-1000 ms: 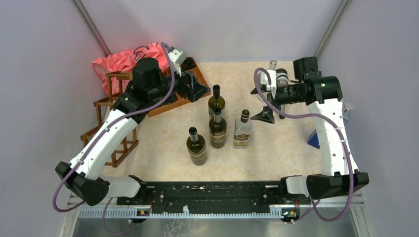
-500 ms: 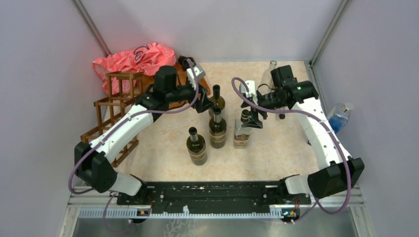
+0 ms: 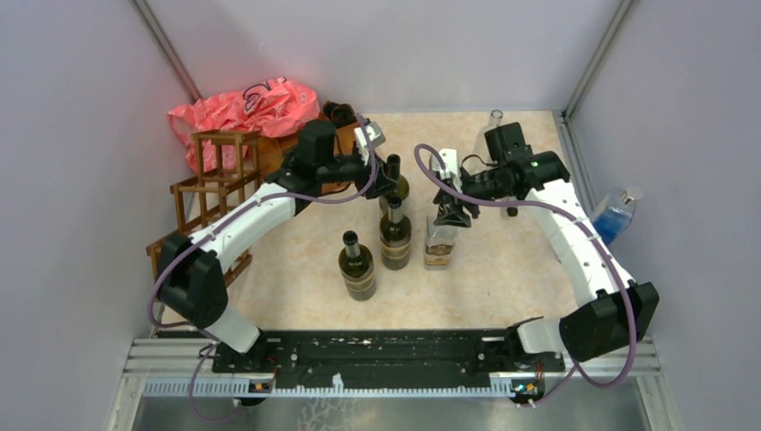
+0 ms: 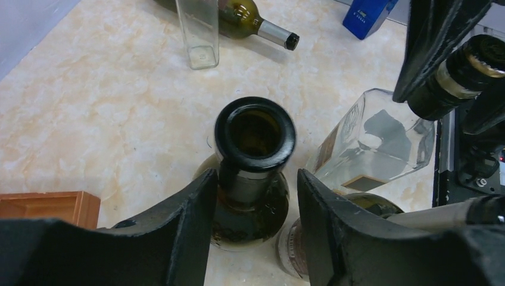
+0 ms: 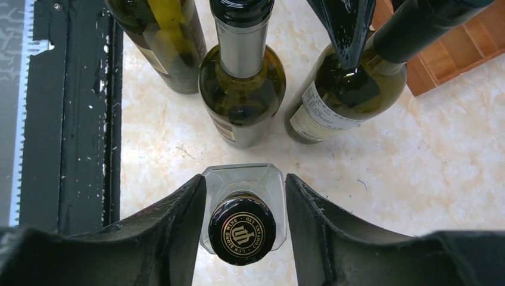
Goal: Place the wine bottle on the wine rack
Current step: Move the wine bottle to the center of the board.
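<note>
The wine bottle point(image 4: 255, 134) stands upright and uncorked a little toward twelve o'clock from the middle of the table point(image 3: 511, 269), its neck between the jaws of my left gripper point(image 4: 256, 179). Those jaws are drawn about halfway in, one either side of the dark glass, and I cannot tell whether they press on it yet. The wine rack point(image 3: 208, 183) waits well apart at nine o'clock, with the wooden tray point(image 4: 41, 205) lying between them.

Just beside the bottle at six o'clock stands a second green bottle point(image 3: 395, 235). A clear square bottle point(image 5: 243, 229) is at about four o'clock, its capped neck flanked by my right gripper point(image 5: 245, 182), also half drawn in. I cannot say whether that gripper has hold of it either.

I see several risks from here:
- A smooth neck held loosely could slide through my fingers on the lift.
- A lift that is not straight up could tip the neighbour at six o'clock, which would take others down with it.
- My two wrists sit close together, so a careless swing toward three o'clock may clip the right arm, and one toward nine o'clock the tray.
- Held by the neck, the bottle would likely sway and strike the thin slats, or spill whatever it holds once laid over
</note>
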{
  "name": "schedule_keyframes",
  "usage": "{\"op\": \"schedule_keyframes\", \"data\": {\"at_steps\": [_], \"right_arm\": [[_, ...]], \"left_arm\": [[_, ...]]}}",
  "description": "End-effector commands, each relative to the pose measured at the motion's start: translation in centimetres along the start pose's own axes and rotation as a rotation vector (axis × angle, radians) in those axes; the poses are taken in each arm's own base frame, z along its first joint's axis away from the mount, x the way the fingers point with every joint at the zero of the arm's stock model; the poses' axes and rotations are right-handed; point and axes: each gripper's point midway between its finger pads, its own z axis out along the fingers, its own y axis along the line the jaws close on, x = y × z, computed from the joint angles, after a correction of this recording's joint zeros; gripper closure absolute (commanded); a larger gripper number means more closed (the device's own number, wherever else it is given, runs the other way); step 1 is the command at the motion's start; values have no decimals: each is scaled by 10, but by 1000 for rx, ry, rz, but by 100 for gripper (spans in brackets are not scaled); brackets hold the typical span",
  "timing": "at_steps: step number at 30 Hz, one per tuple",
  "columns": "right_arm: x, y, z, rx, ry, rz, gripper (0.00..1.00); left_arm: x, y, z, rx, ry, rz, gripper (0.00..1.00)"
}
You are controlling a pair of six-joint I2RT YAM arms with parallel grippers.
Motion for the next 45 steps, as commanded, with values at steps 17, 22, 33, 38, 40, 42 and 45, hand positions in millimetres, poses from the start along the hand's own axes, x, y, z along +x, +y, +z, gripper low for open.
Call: {"op": "schedule_keyframes", "data": {"at_steps": [17,22,33,38,40,42,45], "right_arm": [[-41,-38,-15,158,-128,-24,100],[-40,-51,-18,199,-112,-25,100],[-36,-107,-38,345,-123,32,100],[-37,-118,-37,358,-131,42,100],[-38,-124,-38,371,-137,48,100],[-38,-130,-39,383,-142,62,100],[-35,-142,-42,416,-139,92,100]], "left_arm": [[-38,2,20,126,-116,68,100],[-37,3,18,134,-124,70,98],[-40,0,23,164,-173,82,53],[-40,-11,27,254,-196,87,48],[-38,-13,29,273,-198,82,48],[-36,-17,31,300,-200,85,48],[-35,-24,34,345,-209,95,49]]}}
